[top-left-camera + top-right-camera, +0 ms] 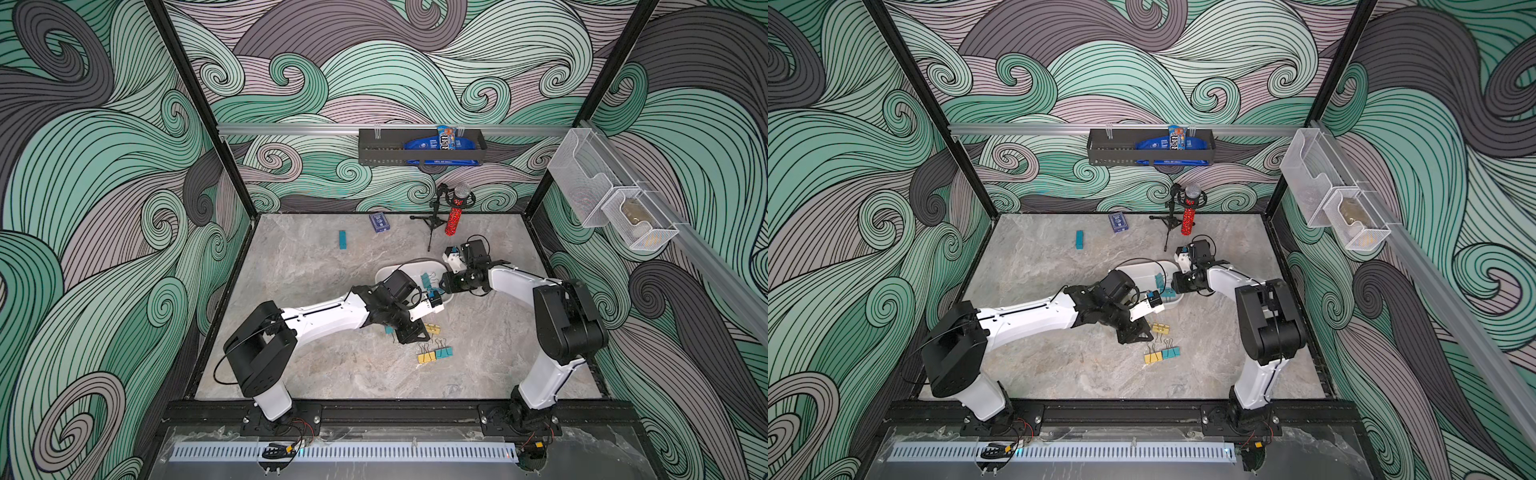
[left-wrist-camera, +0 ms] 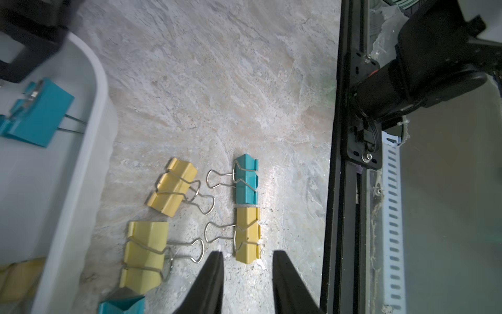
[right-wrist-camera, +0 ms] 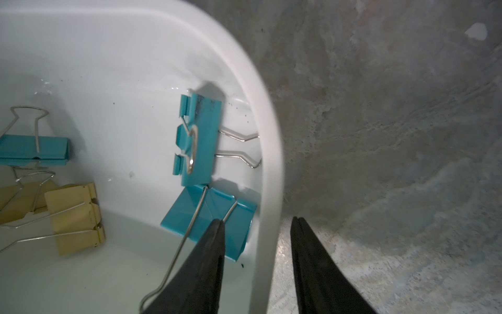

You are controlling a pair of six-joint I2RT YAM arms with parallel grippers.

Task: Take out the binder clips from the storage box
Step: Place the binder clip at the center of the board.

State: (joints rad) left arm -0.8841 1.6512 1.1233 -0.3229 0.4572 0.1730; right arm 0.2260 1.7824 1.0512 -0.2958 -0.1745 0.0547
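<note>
The white storage box [image 1: 386,270] lies mid-table, with several teal and yellow binder clips inside: three teal [image 3: 209,214] and two yellow [image 3: 76,217]. Several more clips lie on the table in front of the box: three yellow [image 2: 144,252] and two teal [image 2: 245,179]. My left gripper [image 2: 247,252] hovers open over the table with nothing between its fingers; a yellow clip [image 2: 247,236] lies just beyond the tips. My right gripper [image 3: 257,218] is open across the box's wall [image 3: 269,136], one finger inside and one outside.
A flat teal block [image 1: 342,240], a blue card box [image 1: 379,222] and a red microphone on a small stand [image 1: 455,212] stand at the back. A black tray [image 1: 419,147] and mesh bins [image 1: 615,208] hang on the walls. The black front rail [image 2: 336,163] runs close to the left gripper.
</note>
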